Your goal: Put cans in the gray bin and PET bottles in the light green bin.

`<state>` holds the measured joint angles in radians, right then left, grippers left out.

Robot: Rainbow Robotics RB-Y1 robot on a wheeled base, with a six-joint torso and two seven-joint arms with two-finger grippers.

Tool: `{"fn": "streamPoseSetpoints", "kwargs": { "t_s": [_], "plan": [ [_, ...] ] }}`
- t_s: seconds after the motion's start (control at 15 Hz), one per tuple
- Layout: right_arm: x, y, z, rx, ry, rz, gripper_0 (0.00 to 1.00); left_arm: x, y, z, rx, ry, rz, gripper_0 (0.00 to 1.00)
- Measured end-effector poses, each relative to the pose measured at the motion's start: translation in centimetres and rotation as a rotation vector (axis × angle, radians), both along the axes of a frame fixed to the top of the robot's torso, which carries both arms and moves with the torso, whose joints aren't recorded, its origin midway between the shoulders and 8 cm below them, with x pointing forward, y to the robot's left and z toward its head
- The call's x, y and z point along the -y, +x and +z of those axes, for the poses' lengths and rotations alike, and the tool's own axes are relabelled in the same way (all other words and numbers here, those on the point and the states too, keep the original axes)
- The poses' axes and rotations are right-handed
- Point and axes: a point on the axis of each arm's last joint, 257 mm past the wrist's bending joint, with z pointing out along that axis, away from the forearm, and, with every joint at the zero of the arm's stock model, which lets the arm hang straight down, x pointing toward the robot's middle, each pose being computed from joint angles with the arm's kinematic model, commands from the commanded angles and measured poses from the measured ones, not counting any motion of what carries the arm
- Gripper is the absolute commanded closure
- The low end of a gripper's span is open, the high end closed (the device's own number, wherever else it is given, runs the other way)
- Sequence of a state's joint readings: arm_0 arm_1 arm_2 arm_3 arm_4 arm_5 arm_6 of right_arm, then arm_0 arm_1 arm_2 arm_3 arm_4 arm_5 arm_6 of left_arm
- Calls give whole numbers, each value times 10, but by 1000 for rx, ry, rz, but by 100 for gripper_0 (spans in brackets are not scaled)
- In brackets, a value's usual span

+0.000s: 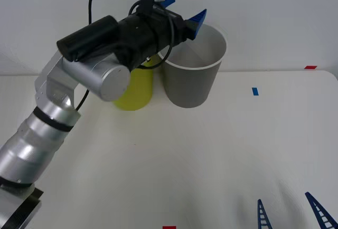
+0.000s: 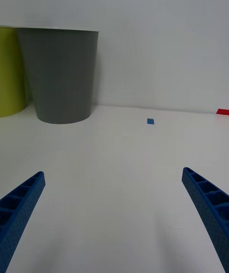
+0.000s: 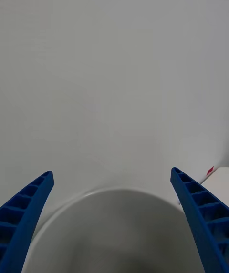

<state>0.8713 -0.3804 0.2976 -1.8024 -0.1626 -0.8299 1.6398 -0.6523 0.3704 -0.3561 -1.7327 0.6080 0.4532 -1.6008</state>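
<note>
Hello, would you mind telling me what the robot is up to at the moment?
The left gripper is raised over the gray bin, fingers open and holding nothing. The light green bin stands right beside it. The right gripper waits low over the table, also open. No can is visible on the table.
</note>
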Motion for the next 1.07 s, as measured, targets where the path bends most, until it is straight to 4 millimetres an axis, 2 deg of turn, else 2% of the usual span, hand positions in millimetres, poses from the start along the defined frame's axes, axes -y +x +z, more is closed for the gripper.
{"fn": "streamPoseSetpoints", "kwargs": {
  "t_s": [0.2,0.47,0.87,1.07],
  "plan": [
    [0,0,0,0,0,0,0,-35,-43,-7,-4,2,15,18],
    [0,0,0,0,0,0,0,-86,-87,-52,-61,33,76,18],
    [0,0,0,0,0,0,0,-143,-143,-99,-130,85,159,18],
    [0,0,0,0,0,0,0,-165,-162,-127,-185,63,205,18]
  ]
}}
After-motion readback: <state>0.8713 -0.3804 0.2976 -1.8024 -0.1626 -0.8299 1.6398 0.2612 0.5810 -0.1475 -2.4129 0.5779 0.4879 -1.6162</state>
